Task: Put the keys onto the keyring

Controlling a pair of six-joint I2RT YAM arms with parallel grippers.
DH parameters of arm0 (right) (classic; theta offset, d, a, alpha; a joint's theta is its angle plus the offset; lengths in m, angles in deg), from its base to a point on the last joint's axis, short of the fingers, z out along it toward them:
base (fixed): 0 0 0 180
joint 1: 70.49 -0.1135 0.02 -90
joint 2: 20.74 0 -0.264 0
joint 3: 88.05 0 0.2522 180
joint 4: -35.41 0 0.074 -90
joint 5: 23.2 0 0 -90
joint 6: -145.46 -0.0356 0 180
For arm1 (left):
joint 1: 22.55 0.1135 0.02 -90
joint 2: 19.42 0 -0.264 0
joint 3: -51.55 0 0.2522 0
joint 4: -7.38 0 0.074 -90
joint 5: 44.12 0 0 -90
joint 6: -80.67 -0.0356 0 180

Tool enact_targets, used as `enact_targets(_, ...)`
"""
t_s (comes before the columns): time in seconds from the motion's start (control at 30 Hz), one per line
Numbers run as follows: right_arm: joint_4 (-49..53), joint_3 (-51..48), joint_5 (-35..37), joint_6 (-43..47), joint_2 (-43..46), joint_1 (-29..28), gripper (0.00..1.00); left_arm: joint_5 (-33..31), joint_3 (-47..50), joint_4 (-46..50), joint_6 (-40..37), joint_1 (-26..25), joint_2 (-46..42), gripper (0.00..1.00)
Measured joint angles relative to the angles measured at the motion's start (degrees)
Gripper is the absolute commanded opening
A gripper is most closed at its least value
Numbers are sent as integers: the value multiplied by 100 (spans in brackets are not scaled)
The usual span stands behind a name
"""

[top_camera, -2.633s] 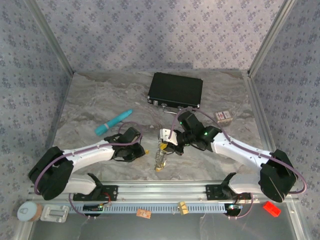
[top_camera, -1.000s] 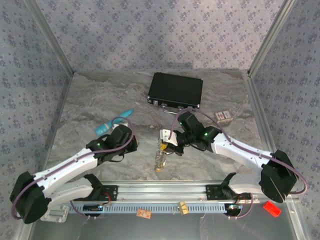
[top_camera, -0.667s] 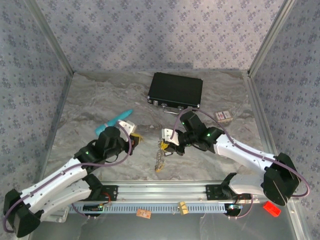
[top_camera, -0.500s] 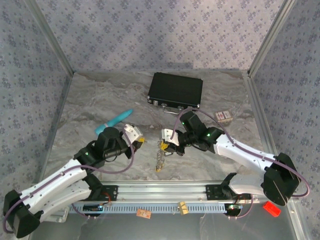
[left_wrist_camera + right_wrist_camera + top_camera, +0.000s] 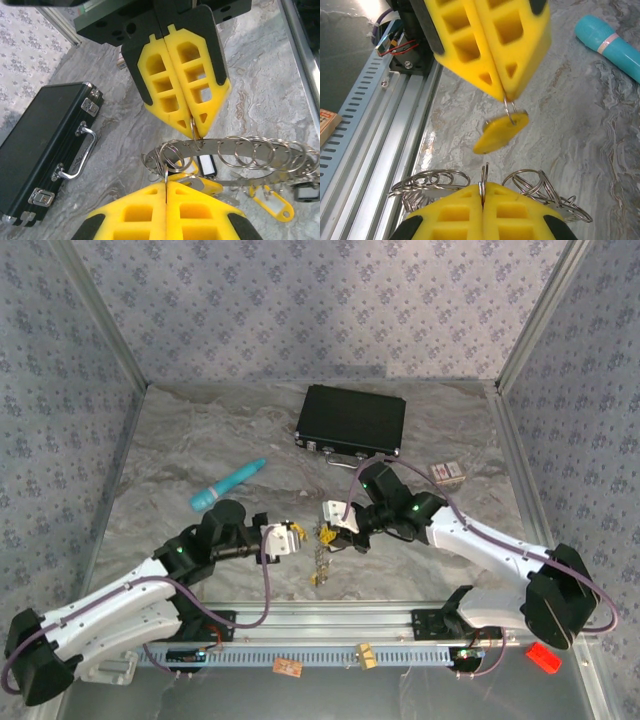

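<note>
My left gripper is shut on the small split ring of a yellow-tagged key, which dangles below its fingertips. Just to its right, my right gripper is shut on one split ring of the keyring, a flat grey metal band strung with several rings that hangs above the table. In the left wrist view the keyring stretches rightwards between the two grippers, with tagged keys under it. The two grippers face each other tip to tip, a short gap apart.
A black case lies at the back centre, with a teal stick to the left and a small card box to the right. The metal rail runs along the near edge.
My left arm has lifted the yellow-tagged key and now points at the right gripper. The right arm has barely moved and keeps the keyring.
</note>
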Motion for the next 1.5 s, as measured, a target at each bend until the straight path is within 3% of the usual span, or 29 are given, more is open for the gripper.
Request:
enact_targets(0.33, -39, 44, -164, 26, -96, -13, 0, -22, 0, -140, -328, -243, 146, 0)
enact_targets(1.5, -260, 48, -155, -44, -107, -46, 0, -243, 94, -122, -577, -382, 61, 0)
